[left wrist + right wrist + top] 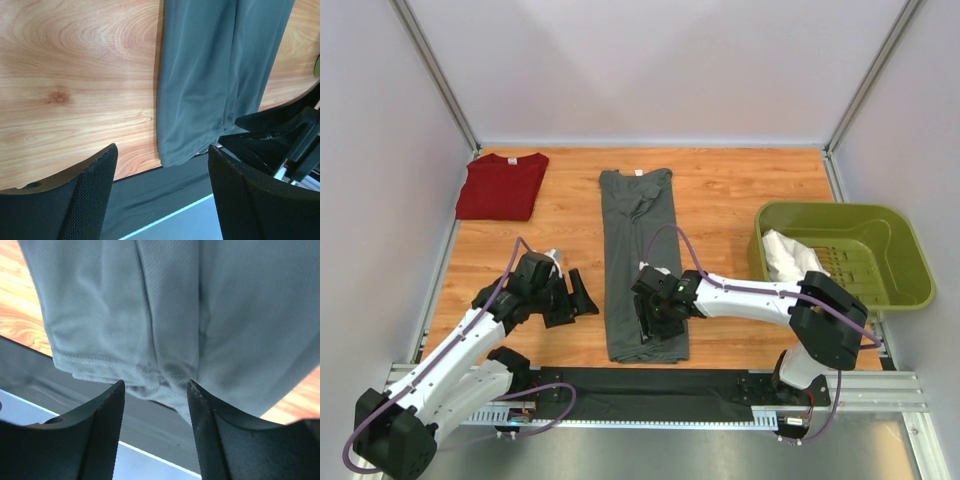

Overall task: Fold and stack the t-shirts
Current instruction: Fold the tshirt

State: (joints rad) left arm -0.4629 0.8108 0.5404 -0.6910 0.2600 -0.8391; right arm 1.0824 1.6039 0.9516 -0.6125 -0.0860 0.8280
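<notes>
The dark grey t-shirt [642, 250] lies in the middle of the table as a long narrow strip, sides folded in, white neck label at its far end. The dark red t-shirt [502, 186] lies folded at the far left. My left gripper [582, 299] is open and empty, just left of the grey shirt's near part; its wrist view shows the shirt's near left corner [200, 125]. My right gripper [650, 322] is open above the grey shirt's near hem [150, 375], its jaws apart over a puckered bit of the hem.
An olive-green plastic basket [900, 290] with white cloth [788, 255] inside stands at the right. A black strip [660, 385] runs along the table's near edge. Grey walls enclose the table on three sides.
</notes>
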